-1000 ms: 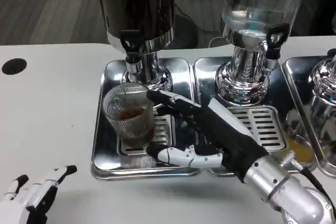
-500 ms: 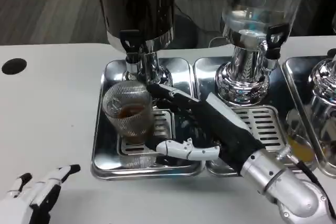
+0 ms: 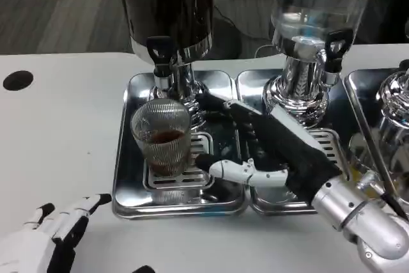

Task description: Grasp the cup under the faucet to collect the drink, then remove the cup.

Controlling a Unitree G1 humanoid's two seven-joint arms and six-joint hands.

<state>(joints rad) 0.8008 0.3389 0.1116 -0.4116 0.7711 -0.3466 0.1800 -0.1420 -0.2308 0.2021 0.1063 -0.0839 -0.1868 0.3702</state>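
Since the earlier frames, the right hand (image 3: pixel 275 151) has been drawn back a little to the right and farther into the scene, so that its fingers (image 3: pixel 220 105) are a little farther from the cup (image 3: pixel 162 136). The left hand (image 3: pixel 48 238) has shifted slightly at the near left edge of the white surface (image 3: pixel 57 132).

The cup, a ribbed clear glass with a shallow layer of brown drink at its bottom, is stood upright on the slotted grate of the left metal tray (image 3: pixel 124 177), just below the faucet (image 3: pixel 160 55) of the dark dispenser (image 3: pixel 167 4). The upper fingers of the right hand are stretched toward the chrome base behind the cup, on its far right side, while the thumb (image 3: pixel 233 171) is laid low on the near right, its tip just beside the glass. Whether any fingertip touches the wall of the cup cannot be told; the cup is flanked rather than clasped, and the fingers are spread. The left hand is poised over the surface with its fingers apart and nothing held, well apart from the cup.

A clear dispenser (image 3: pixel 316 4) is stood on a second tray (image 3: pixel 332 151) to the right.
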